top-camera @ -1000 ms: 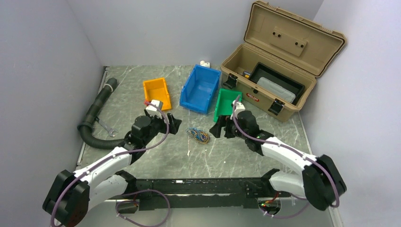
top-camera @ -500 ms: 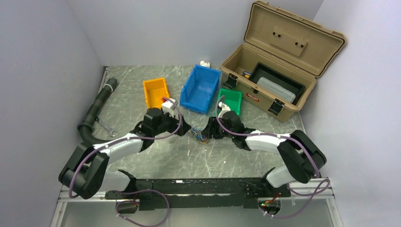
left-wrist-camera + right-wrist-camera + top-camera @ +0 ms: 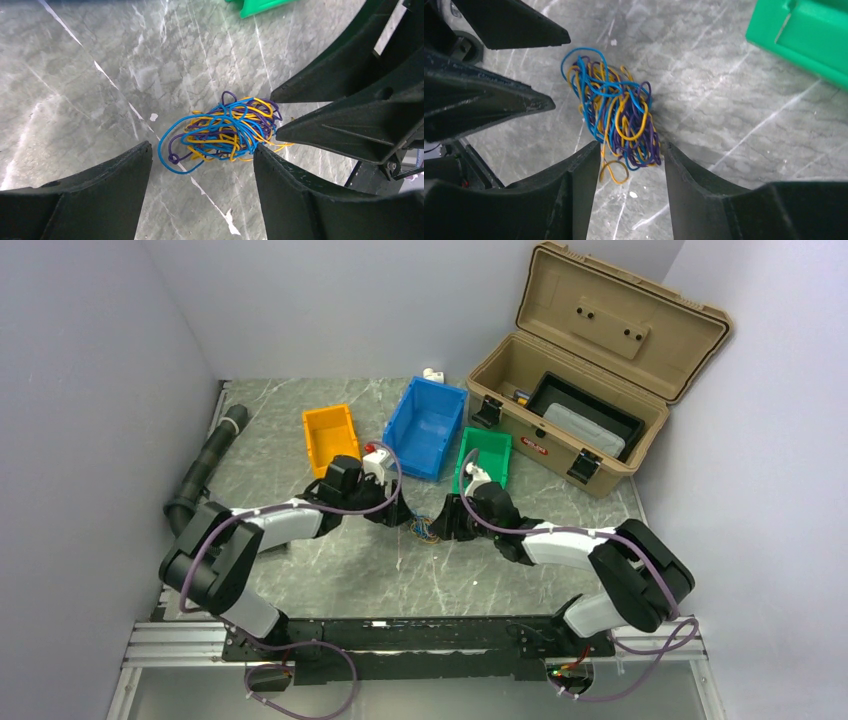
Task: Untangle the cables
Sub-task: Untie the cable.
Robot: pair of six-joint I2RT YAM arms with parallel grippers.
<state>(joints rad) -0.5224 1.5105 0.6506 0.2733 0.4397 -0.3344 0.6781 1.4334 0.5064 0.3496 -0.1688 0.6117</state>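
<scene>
Finds the cables [image 3: 225,132] balled in one blue, yellow and purple knot on the table [image 3: 330,580], near the green bin [image 3: 483,455]. Straddles the knot with the left gripper [image 3: 202,151], spread wide, one finger [image 3: 285,185] touching its edge. Closes around the far end with the right gripper [image 3: 630,147], both fingers not yet pressed against the wires

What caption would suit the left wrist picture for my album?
The left gripper, jaws open, straddles the tangled blue, yellow and purple cables; the right gripper flanks their far end.
</scene>
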